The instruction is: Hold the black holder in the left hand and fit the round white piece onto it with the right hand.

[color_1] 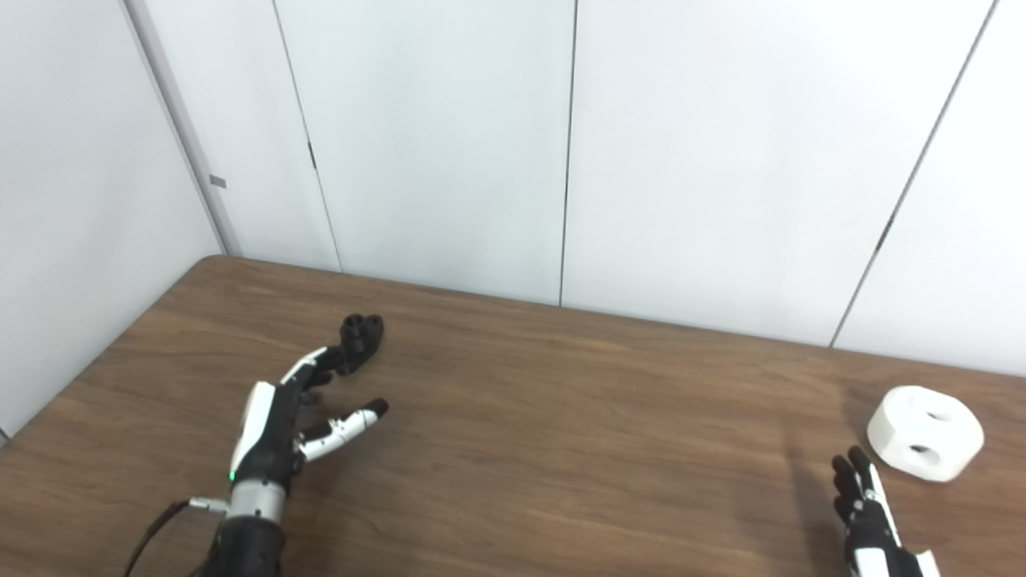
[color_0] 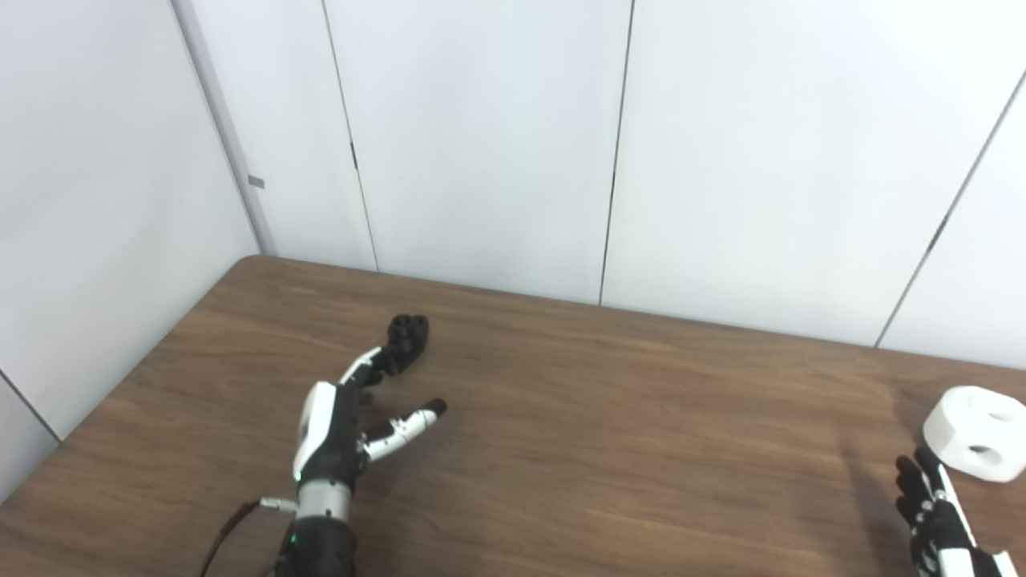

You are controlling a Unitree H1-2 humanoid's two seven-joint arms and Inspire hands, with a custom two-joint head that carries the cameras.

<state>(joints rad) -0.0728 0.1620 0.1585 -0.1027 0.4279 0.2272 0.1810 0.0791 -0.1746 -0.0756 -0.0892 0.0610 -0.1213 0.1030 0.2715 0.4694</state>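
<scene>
1. The left hand (color_0: 333, 429) is open, thumb spread, fingertips at or just short of the black holder (color_0: 406, 338) lying on the bench (color_0: 609, 417); I cannot tell if they touch. Nothing is gripped yet.
2. The right hand (color_1: 870, 513) is low at the picture's edge, fingers extended and holding nothing, near the round white piece (color_1: 926, 433) but apart from it.
3. Risk: the holder is small and sits beyond the fingertips, so a closing hand may nudge it away instead of catching it.
4. Risk: the white piece lies close to the bench's right side; a clumsy reach could push it off.
5. Risk: if the holder is gripped crooked, its holes may not meet the piece.
</scene>
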